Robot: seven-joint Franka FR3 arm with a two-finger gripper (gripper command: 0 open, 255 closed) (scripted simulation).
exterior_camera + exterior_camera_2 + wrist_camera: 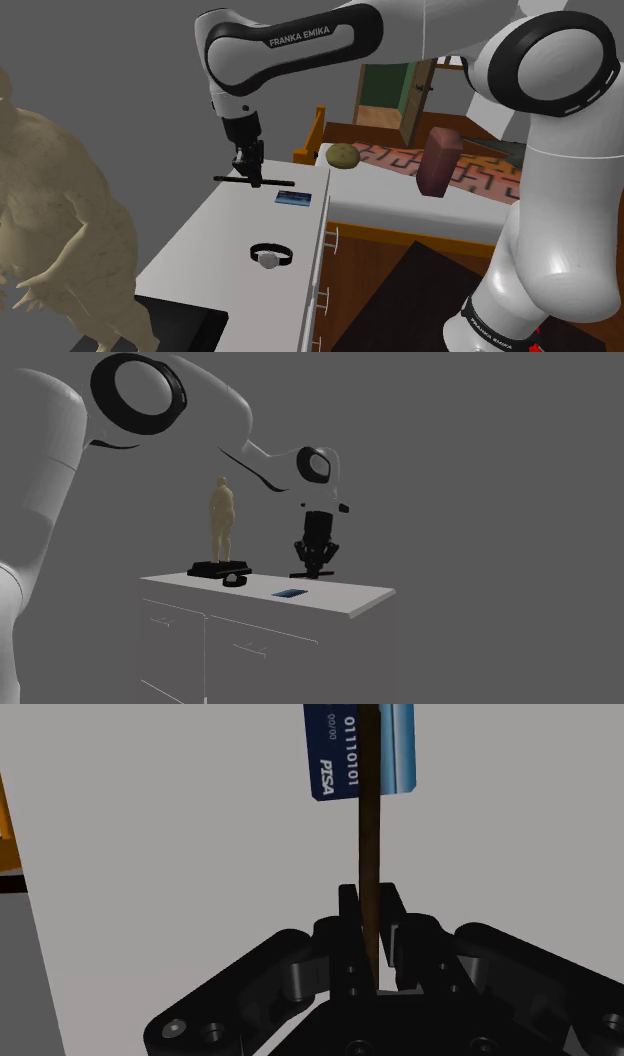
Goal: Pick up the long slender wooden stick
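Note:
A long thin dark brown stick [228, 180] lies level across my gripper [251, 172], which is shut on its middle. In the shoulder view it hangs over the far part of the white cabinet top [215, 240], a little above the surface. The wrist view shows the stick [368, 834] running straight out from between the two black fingers [348, 919], which clasp it at the gripper [372, 919]. In the second exterior view the gripper [316, 566] points straight down near the top's back edge, with the stick [303, 575] just under it.
A blue bank card [293, 199] lies flat just nearer than the stick. A black wristwatch [271, 255] sits mid-table. A tall tan statue [50, 220] on a black base [220, 568] stands at the shoulder view's left. A bed with a brown cushion [438, 162] lies beyond the drawers.

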